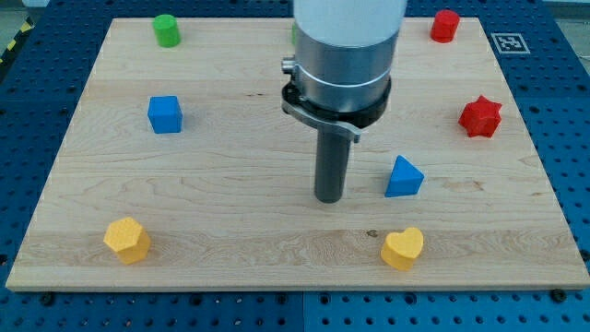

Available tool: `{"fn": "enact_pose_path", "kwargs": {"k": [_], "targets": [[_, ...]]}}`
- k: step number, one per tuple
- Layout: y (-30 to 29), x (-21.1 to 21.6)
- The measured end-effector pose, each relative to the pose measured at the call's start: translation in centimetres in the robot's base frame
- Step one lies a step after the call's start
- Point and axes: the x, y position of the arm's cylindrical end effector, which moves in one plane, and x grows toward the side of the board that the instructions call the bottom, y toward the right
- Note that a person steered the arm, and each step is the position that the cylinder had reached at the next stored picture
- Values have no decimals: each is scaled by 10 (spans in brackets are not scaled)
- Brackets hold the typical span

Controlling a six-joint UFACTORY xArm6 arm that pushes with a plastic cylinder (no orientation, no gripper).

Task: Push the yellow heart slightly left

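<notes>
A green cylinder (166, 29), blue cube (165, 114), blue triangle (404, 177), red star (480, 116), red block (445, 25), yellow hexagon (126, 240).

Bright, even overhead light; the blocks cast short soft shadows on the pale counter (230, 231). Focus is sharp throughout, without glare.

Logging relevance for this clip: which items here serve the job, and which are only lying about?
Job: yellow heart, near the view's bottom; my tip, up and to its left.

Lying about: blue triangle, blue cube, yellow hexagon, green cylinder, red star, red block.
</notes>
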Motion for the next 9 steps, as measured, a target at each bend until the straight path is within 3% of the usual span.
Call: {"fn": "enact_pose_path", "kwargs": {"k": [3,5,9], "targets": [[99,9],[107,46],[112,70]]}}
